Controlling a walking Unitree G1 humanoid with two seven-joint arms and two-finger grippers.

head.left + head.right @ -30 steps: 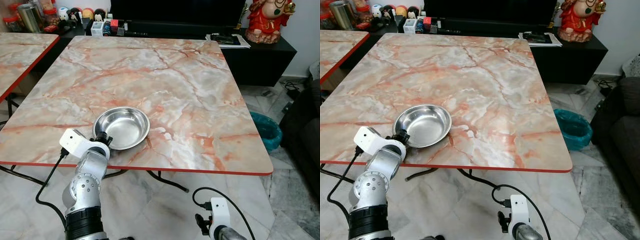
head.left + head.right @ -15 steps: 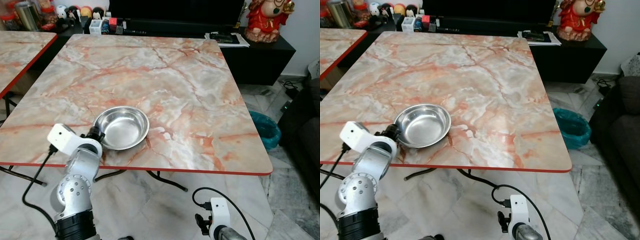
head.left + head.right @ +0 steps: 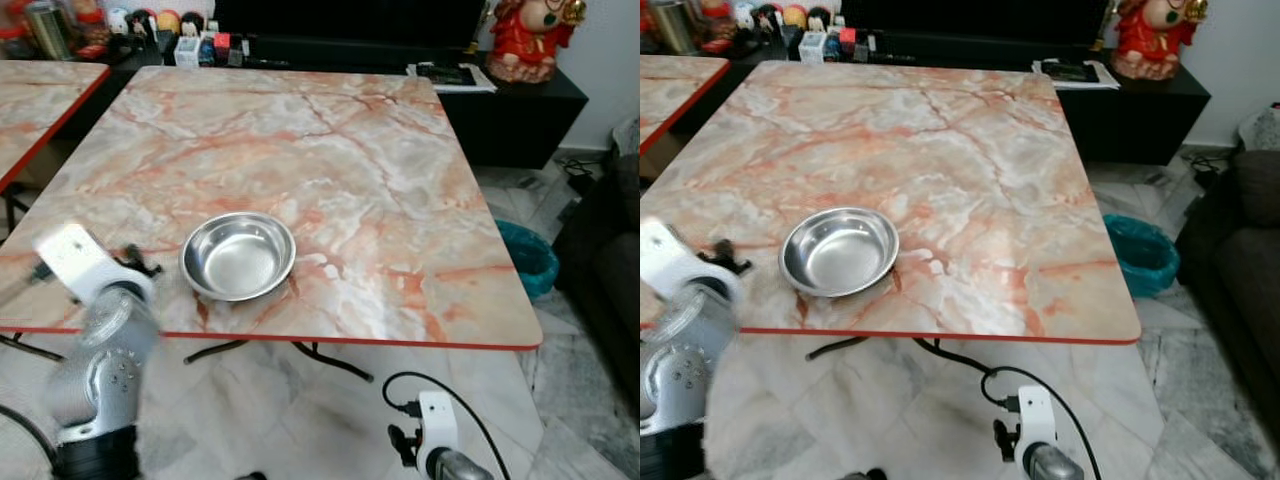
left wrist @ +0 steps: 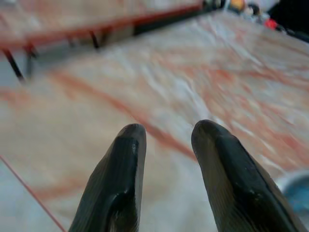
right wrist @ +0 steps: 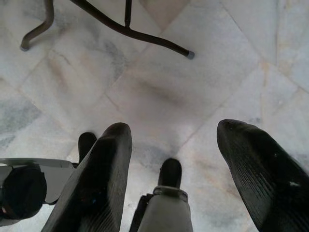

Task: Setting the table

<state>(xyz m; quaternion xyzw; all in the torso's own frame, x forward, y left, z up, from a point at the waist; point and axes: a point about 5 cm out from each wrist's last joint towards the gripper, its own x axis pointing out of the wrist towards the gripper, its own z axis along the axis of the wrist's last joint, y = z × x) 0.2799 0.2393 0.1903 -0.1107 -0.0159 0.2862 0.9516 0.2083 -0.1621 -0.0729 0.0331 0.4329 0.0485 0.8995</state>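
A shiny steel bowl [image 3: 238, 256] sits empty and upright on the marble table [image 3: 380, 180], near its front edge and left of centre. My left gripper [image 3: 138, 264] hovers over the table's front left part, a short way left of the bowl and apart from it; the arm is blurred. In the left wrist view its fingers [image 4: 123, 164] stand slightly apart with nothing between them, and the bowl's rim [image 4: 295, 186] shows at the picture's edge. My right gripper [image 5: 174, 145] hangs low below the table's front, open over the floor tiles.
A second marble table [image 3: 40, 100] stands to the left. Behind is a black cabinet [image 3: 520, 110] with a red figurine [image 3: 530, 40] and small items. A teal bin [image 3: 530, 258] and a dark sofa [image 3: 615, 250] are to the right. Table legs [image 5: 130, 34] cross the floor.
My left gripper has drawn back to the left from the bowl's near rim and now stands apart from it. The bowl stays in place on the table.
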